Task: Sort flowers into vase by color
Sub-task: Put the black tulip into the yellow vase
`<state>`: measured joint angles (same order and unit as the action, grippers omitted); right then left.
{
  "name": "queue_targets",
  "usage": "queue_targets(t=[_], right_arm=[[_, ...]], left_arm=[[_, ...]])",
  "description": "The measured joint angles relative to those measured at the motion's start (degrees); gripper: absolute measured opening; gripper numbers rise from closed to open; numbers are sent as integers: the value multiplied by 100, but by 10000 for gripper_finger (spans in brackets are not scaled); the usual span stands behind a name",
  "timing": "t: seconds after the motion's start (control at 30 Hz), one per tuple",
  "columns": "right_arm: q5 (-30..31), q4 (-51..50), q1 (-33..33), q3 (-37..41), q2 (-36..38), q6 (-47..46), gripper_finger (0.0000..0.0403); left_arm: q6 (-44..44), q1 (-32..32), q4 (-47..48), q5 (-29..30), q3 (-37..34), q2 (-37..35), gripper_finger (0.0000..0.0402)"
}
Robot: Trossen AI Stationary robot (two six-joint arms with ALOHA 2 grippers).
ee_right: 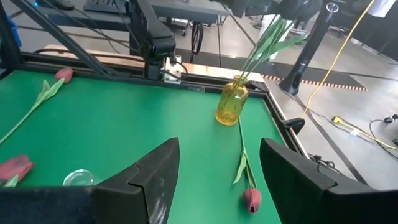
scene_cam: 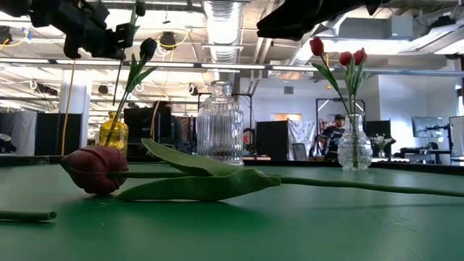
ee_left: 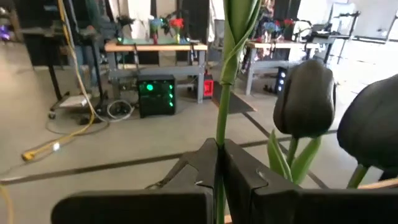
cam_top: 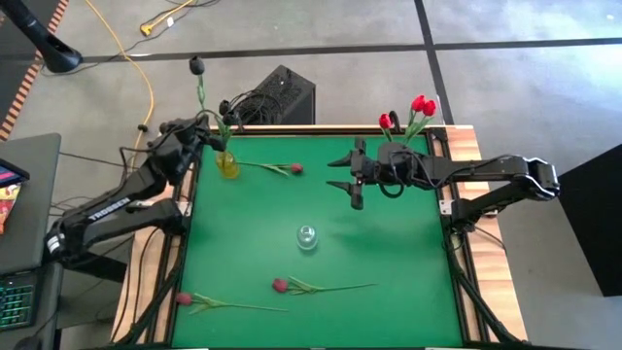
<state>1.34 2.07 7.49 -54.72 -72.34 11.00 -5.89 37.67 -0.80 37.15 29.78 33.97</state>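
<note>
A green surface (cam_top: 389, 243) holds three vases, with a yellow vase (cam_top: 226, 163) as the main landmark near its far left corner. The left gripper (ee_left: 219, 163) hovers just above and beside the yellow vase, its fingers pressed tight on the thin green stem of a near-black tulip (cam_top: 197, 66), whose dark bud rises above the gripper. More dark buds (ee_left: 306, 98) stand in the yellow vase close by. The right gripper (cam_top: 346, 181) hangs over the middle of the surface, well to the right of the yellow vase, with its fingers spread wide and nothing between them. A crimson tulip (cam_top: 294, 169) lies flat just right of the yellow vase, between it and the right gripper. A ribbed clear vase (cam_top: 307, 236) stands empty toward the centre. A second clear vase (scene_cam: 354, 148), at the corner opposite the yellow vase along the far edge, holds red tulips (cam_top: 418, 104). Two more crimson tulips (cam_top: 280, 285) lie near the front edge, far from both grippers.
</note>
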Motion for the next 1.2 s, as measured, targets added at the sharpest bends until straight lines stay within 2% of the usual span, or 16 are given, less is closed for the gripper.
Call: queue_targets(t=[0.17,0.5,0.9,1.03,1.2], right_arm=[[-1,-50,2,0,0,0,249],[-4,-104,2,0,0,0,249],[-4,-226,-59,0,0,-3,249],[-6,-344,-79,0,0,-15,249],[-8,-613,-76,0,0,-160,249]], left_arm=[[-208,246,-54,-418,-43,92,0],[-414,351,-855,-584,-924,-190,0],[-456,348,-863,-818,-1340,-226,1],[-225,348,-890,-1193,-1340,-226,19],[-42,348,-846,-1427,-1339,-227,65]])
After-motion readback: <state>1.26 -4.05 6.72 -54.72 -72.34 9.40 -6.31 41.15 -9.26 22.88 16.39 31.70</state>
